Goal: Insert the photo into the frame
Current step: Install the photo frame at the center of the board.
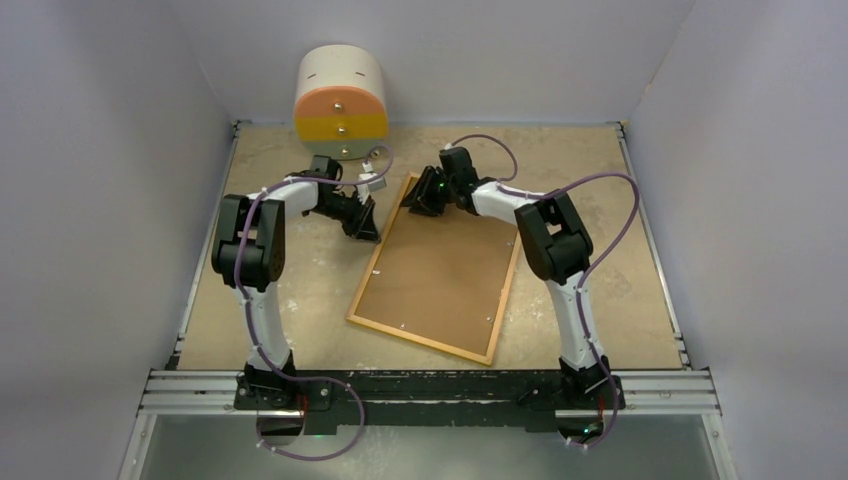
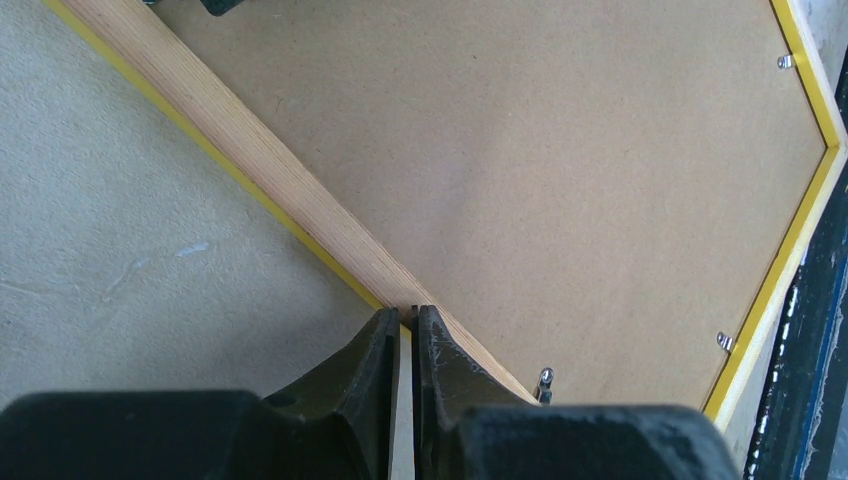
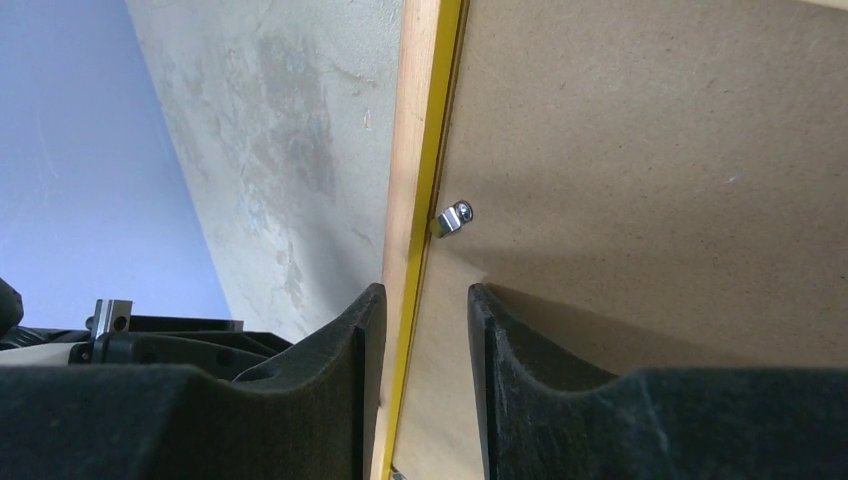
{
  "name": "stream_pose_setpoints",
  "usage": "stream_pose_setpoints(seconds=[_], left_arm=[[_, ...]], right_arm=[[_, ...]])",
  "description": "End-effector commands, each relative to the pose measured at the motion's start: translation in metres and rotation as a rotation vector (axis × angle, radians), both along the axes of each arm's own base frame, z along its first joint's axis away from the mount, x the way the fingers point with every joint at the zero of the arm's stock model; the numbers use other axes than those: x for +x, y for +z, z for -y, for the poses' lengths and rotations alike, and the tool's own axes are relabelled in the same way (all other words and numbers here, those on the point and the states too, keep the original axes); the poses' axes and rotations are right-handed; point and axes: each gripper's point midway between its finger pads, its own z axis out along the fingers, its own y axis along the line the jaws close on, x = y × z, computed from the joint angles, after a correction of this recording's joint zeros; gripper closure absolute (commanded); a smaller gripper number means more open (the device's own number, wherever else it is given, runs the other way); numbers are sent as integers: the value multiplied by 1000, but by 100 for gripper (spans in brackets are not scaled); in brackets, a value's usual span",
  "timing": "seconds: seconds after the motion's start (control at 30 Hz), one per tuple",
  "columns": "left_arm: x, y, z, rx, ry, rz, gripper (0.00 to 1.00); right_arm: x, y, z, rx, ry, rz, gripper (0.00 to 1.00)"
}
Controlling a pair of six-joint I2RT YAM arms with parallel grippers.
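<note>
Two claws at the frame's far end
The frame lies back-up on the table. The left claw is pinched tight on its side rail – the right claw sits part-open over the edge by the far corner.

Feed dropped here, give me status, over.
Left tool shut on frame rail. Right tool open, astride left rail. Frame back-up, backing board in. Photo not in view.

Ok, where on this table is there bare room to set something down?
Bare table lies right of the right arm, out to the table's edge, and between the left arm and the frame. It is crowded at the far middle, where the left gripper and right gripper meet the frame's far end near the rounded drawer box.
</note>
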Motion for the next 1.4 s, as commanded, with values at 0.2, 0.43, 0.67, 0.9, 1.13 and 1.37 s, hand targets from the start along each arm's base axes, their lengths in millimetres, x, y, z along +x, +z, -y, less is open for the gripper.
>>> stream_pose_setpoints(seconds=[0.2,0.43,0.67,0.9,1.13,1.37], left_arm=[[-15,-9,-6,57,-43,8,89],[-18,-11,-6,58,-49,4,89],[-20,-11,-4,65,-62,15,89],[-22,-13,-2,68,-68,14,89],[-23,-11,-2,71,-73,17,89],[-14,6,-16,106,-78,41,86]], right_arm=[[14,-4,3,-25,-37,11,62],[24,-7,-1,-9,-71,16,65],[29,-10,-2,2,-87,15,67],[27,-16,-6,42,-113,-15,70],[24,-6,-8,74,-114,-24,70],[7,43,24,85,-103,31,53]])
